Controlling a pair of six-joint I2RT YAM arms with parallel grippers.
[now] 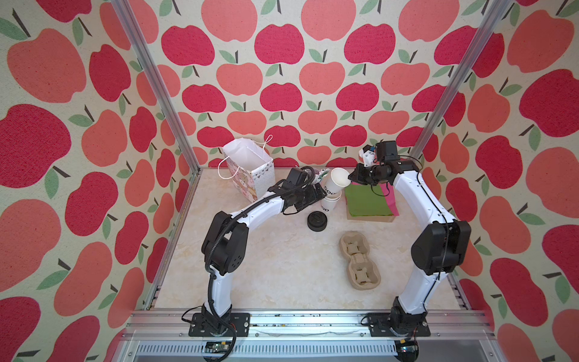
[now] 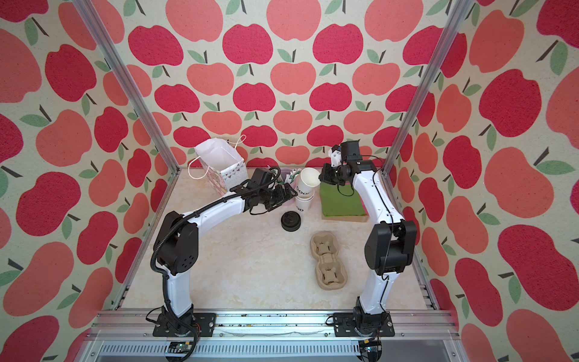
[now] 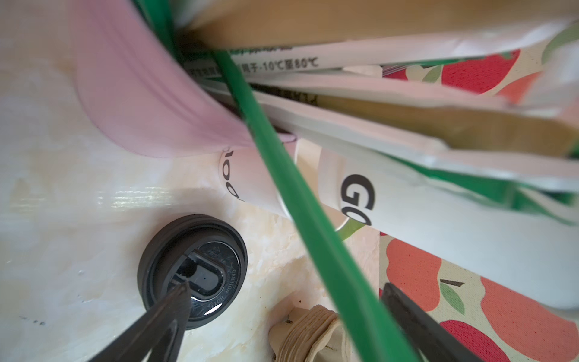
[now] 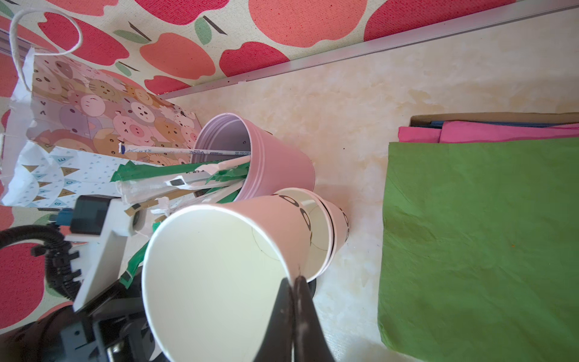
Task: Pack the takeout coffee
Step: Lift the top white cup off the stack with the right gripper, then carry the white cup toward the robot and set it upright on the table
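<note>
In both top views the paper cup (image 1: pixel 336 181) (image 2: pixel 308 181) is at the upper centre of the frame, open and tipped over. Its mouth faces up and right, and its base sits in the nested cups (image 1: pixel 330 203) standing on the surface (image 1: pixel 266 266). The right tool (image 1: pixel 350 180) (image 2: pixel 321 177) meets the cup at the right edge of its rim. In the right wrist view, the tool (image 4: pixel 294 280) has its jaws pressed together on the rim wall, one finger inside the cup (image 4: pixel 219 266) and one outside.

The black lid (image 1: pixel 317 221) (image 2: pixel 290 221) is not on the cup. It lies flat on the surface just below and left of the nested cups.

The left tool (image 1: pixel 321 194) is just left of the nested cups. In the left wrist view the tool (image 3: pixel 286 285) has its jaws spread wide and grips nothing. The lid (image 3: pixel 192 269) shows past one finger, and a green strip from the pink holder (image 3: pixel 141 94) crosses the gap.

The left arm (image 1: pixel 250 213) rises from its base at the lower left, bends at the elbow and reaches up and right. The right arm (image 1: pixel 416 200) rises from the lower right and bends inward, with its wrist pointing left above the green napkins (image 1: pixel 366 200).

The gift bag (image 1: pixel 250 169) stands open at the upper left of the surface. The pulp carrier (image 1: pixel 358 263) lies right of centre, well apart from both tools.
</note>
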